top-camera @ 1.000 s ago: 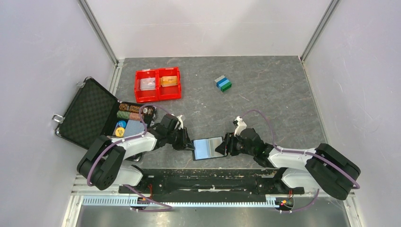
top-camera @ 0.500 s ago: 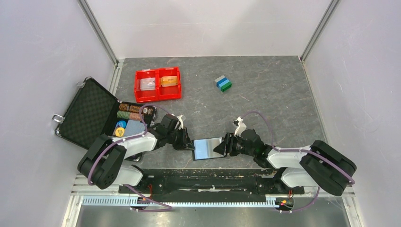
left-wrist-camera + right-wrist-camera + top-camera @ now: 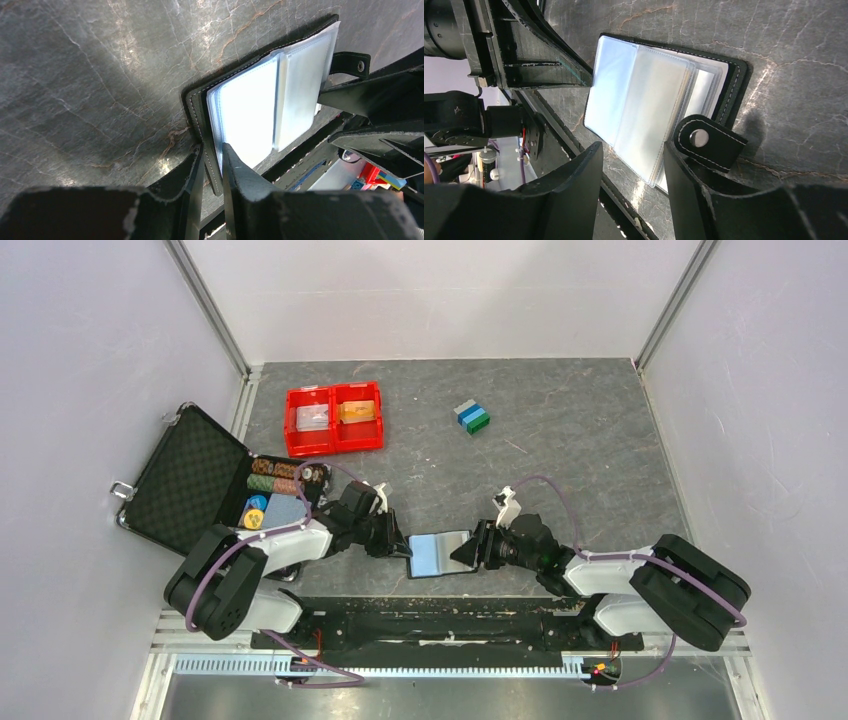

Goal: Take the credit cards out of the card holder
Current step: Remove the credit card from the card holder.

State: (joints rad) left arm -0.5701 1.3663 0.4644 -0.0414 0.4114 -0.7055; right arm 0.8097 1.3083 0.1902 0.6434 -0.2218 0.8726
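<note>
Card holder (image 3: 250, 105) was pinched at its cover edge in my left gripper (image 3: 212, 152), whose two fingers stood almost together with only the black stitched border between them. That grip sat on the holder's 9 o'clock side in the top view. My right gripper (image 3: 633, 150) was at the holder's 3 o'clock side with its fingers spread wide. The free ends of the clear sleeves (image 3: 644, 100) lay in that gap and the snap tab (image 3: 704, 141) just outside it, and I could not tell whether either finger touched them.

The holder lay open and flat on the grey table (image 3: 560, 440), near its 6 o'clock edge, between the two arms. It had a black cover with pale stitching, a fan of glossy sleeves glaring blue-white, and a rounded tab with a metal stud. I could not make out whether any sleeve carried a card.

At 11 o'clock from the holder a red tray (image 3: 335, 447) held what looked like credit cards (image 3: 357, 411), whitish-grey in its left compartment and orange in its right. An open black case (image 3: 185, 475) with poker chips (image 3: 272, 475) lay at 10 o'clock, and stacked blocks (image 3: 472, 417) at 1 o'clock.
</note>
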